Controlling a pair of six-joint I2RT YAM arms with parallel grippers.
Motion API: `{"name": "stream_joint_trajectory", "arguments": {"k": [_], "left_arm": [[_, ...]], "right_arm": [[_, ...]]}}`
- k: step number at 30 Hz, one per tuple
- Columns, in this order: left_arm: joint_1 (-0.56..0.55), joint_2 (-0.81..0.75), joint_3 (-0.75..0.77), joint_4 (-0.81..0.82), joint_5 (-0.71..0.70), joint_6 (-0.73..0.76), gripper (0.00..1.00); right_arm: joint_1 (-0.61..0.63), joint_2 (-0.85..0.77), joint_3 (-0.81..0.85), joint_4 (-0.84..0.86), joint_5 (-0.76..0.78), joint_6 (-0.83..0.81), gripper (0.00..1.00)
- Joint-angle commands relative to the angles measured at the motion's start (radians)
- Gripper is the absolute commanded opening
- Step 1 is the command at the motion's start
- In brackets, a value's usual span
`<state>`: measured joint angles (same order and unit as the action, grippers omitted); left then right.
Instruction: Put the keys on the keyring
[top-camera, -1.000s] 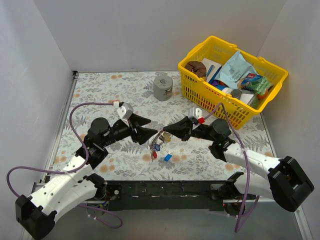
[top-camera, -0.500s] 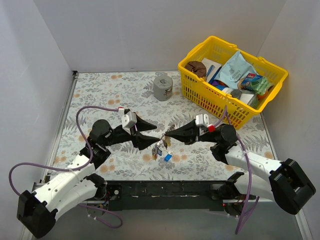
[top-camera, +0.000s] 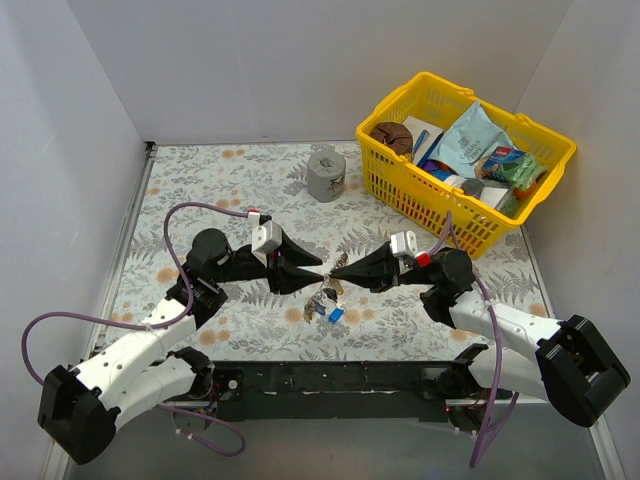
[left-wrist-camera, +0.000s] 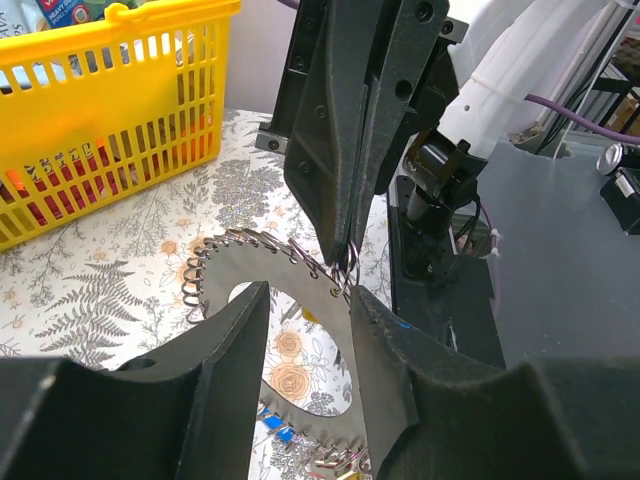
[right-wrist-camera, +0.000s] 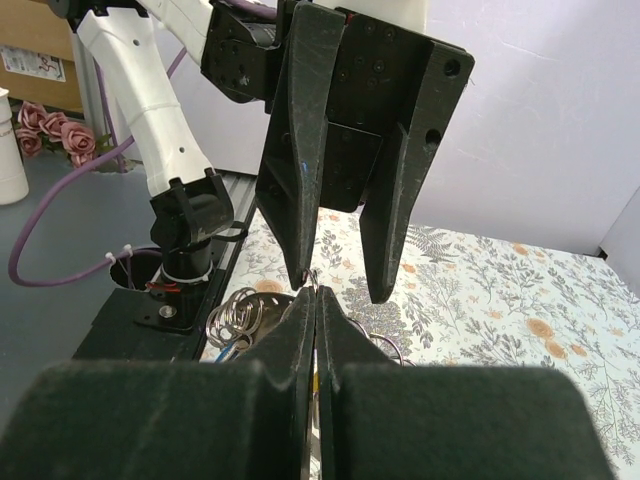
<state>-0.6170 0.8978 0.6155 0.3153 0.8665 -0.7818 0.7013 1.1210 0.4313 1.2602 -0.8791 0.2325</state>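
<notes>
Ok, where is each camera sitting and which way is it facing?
Top: above and behind the bases, looking down at the table; both arms, left pincer facing right pincer above the keys.
Left wrist: on the left arm, facing right; own fingers flank the keyring.
Right wrist: on the right arm, facing left; own pincer shut.
Shared: each wrist view shows the other pincer.

Left claw (left-wrist-camera: 308, 302) sits with its fingers apart, straddling the grey keyring (left-wrist-camera: 240, 266). Just above the keyring, the right claw (left-wrist-camera: 347, 263) pinches its ridged edge. Yellow basket (left-wrist-camera: 110, 110) beyond, left.
</notes>
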Motion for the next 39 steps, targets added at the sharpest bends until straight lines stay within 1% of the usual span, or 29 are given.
{"name": "stream_joint_trajectory", "arguments": {"k": [1,8,10,13,15,19,21,26,31,33,34,36,37,39], "left_arm": [[0.0,0.0,0.041,0.007,0.04,0.012,0.37],[0.0,0.023,0.049,0.015,0.127,0.013,0.38],[0.0,0.023,0.043,0.019,0.129,0.012,0.4],[0.0,0.013,0.036,0.031,0.143,0.009,0.46],[0.0,0.003,0.033,0.033,0.117,0.004,0.46],[0.0,0.001,0.035,0.034,0.086,-0.01,0.41],[-0.001,0.015,0.044,0.034,0.08,-0.019,0.35],[0.0,0.049,0.058,0.031,0.074,-0.034,0.31],[0.0,0.061,0.067,0.034,0.069,-0.047,0.3],[0.0,0.062,0.067,0.034,0.063,-0.051,0.27],[-0.001,0.059,0.07,0.034,0.062,-0.051,0.22],[-0.001,0.058,0.069,0.034,0.058,-0.048,0.19],[0.0,0.055,0.067,0.034,0.055,-0.047,0.14],[0.0,0.052,0.067,0.034,0.052,-0.051,0.11]], "right_arm": [[0.001,-0.001,0.015,0.11,0.005,-0.004,0.01],[0.001,0.0,0.014,0.105,0.017,-0.007,0.01],[0.001,0.002,0.012,0.104,0.017,-0.009,0.01],[0.001,0.0,0.011,0.102,0.02,-0.009,0.01],[0.001,-0.001,0.009,0.1,0.022,-0.009,0.01],[0.001,-0.003,0.009,0.093,0.02,-0.012,0.01],[0.001,-0.003,0.007,0.09,0.023,-0.012,0.01],[0.0,-0.007,0.004,0.088,0.025,-0.013,0.01],[0.001,-0.01,0.0,0.087,0.025,-0.015,0.01],[0.001,-0.01,0.0,0.085,0.025,-0.013,0.01],[0.001,-0.013,-0.002,0.084,0.026,-0.013,0.01],[0.001,-0.013,-0.005,0.084,0.026,-0.013,0.01],[0.001,-0.013,-0.006,0.084,0.026,-0.012,0.01],[0.003,-0.012,-0.008,0.084,0.026,-0.012,0.01]]}}
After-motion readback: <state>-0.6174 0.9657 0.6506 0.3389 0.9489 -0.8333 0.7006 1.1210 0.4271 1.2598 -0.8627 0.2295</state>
